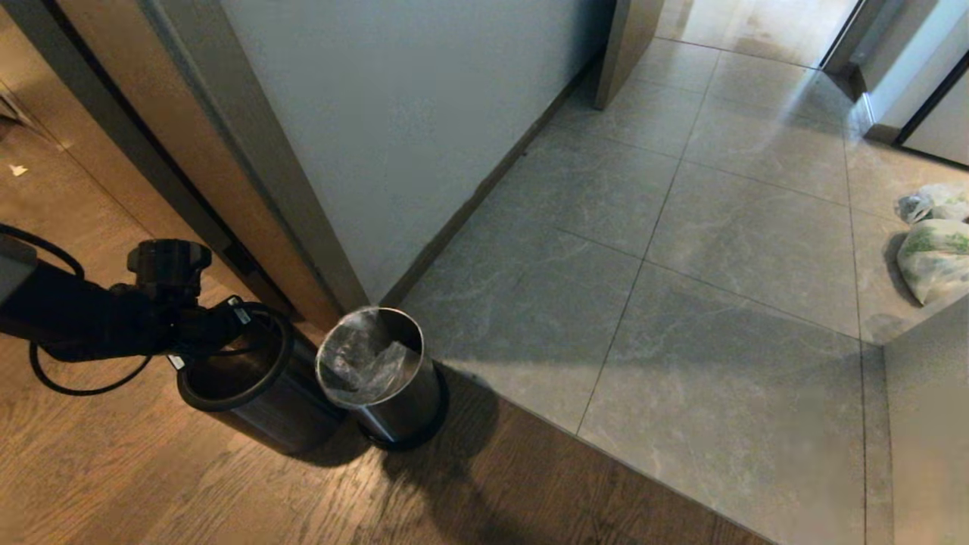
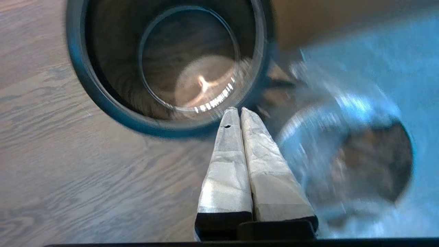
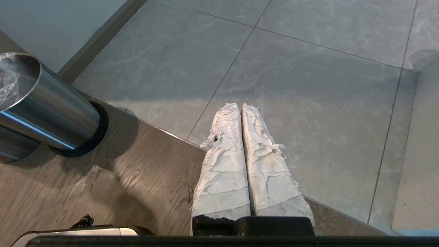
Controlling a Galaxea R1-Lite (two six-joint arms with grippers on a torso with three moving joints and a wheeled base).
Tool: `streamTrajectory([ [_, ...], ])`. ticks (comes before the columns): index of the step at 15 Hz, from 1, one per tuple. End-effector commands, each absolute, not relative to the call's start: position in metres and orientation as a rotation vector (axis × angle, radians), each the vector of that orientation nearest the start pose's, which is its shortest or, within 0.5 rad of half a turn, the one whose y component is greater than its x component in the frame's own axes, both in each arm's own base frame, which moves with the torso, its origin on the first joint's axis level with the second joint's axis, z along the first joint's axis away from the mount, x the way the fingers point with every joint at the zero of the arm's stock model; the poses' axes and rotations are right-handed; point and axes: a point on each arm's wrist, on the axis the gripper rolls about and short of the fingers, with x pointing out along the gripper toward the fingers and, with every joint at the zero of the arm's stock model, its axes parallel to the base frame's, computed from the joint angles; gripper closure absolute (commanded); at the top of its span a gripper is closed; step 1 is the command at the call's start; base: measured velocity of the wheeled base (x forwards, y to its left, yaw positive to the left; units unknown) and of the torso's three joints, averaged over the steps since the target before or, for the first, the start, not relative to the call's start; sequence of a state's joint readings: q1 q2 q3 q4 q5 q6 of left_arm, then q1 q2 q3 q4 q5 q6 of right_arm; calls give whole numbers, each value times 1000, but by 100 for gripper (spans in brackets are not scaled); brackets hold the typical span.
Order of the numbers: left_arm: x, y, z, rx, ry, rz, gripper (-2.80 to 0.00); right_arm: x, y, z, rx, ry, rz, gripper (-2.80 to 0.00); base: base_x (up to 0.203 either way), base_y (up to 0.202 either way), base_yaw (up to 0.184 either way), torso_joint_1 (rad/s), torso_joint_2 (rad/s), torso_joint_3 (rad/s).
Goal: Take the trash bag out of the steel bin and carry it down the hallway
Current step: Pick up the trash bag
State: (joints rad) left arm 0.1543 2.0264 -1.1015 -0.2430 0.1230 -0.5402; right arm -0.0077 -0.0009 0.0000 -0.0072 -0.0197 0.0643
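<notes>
The trash bag [image 1: 363, 356] is clear and crinkled and lines the shiny steel bin [image 1: 409, 401], which stands upright on the wood floor at the edge of the hallway [image 1: 719, 265] tiles. My left gripper [image 1: 244, 310] hangs shut and empty over the rim of a second, empty bin, to the left of the bag. In the left wrist view its fingertips [image 2: 236, 110] meet just short of that empty bin's rim, with the bag [image 2: 329, 137] a blur beside them. My right gripper [image 3: 240, 106] is shut, holds nothing and hovers over the wood-tile border; the steel bin [image 3: 51, 113] stands off to one side.
The empty dark bin with a black ring rim [image 1: 235, 378] touches the steel bin on its left. A pale wall [image 1: 378, 113] and a door frame rise right behind both bins. Two white bags with green print [image 1: 935, 257] lie on the tiles at far right, by a wall corner [image 1: 927, 424].
</notes>
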Motion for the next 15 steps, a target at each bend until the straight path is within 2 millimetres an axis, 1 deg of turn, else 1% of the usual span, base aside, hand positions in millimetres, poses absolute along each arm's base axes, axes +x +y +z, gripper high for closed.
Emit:
streamTrajectory([
  [1, 363, 46, 119, -515, 594, 406, 0, -23, 0, 76, 64, -9, -27, 0, 0, 0, 0, 0, 0, 0],
  [5, 356, 14, 117, -456, 637, 316, 0, -23, 0, 76, 64, -9, -27, 0, 0, 0, 0, 0, 0, 0],
  [6, 351, 6, 119, -447, 647, 295, 0, -23, 0, 76, 64, -9, -26, 0, 0, 0, 0, 0, 0, 0],
  [9, 329, -16, 108, -398, 711, 286, 0, -23, 0, 76, 64, -9, -27, 0, 0, 0, 0, 0, 0, 0],
  [10, 324, -20, 104, -382, 730, 291, 0, -23, 0, 76, 64, -9, -26, 0, 0, 0, 0, 0, 0, 0],
  [12, 320, -26, 97, -360, 760, 284, 0, -23, 0, 76, 64, -9, -27, 0, 0, 0, 0, 0, 0, 0],
  [14, 324, -27, 91, -351, 772, 277, 0, -23, 0, 76, 64, -9, -27, 0, 0, 0, 0, 0, 0, 0],
  [15, 327, -28, 85, -337, 788, 273, 0, -23, 0, 76, 64, -9, -27, 0, 0, 0, 0, 0, 0, 0],
])
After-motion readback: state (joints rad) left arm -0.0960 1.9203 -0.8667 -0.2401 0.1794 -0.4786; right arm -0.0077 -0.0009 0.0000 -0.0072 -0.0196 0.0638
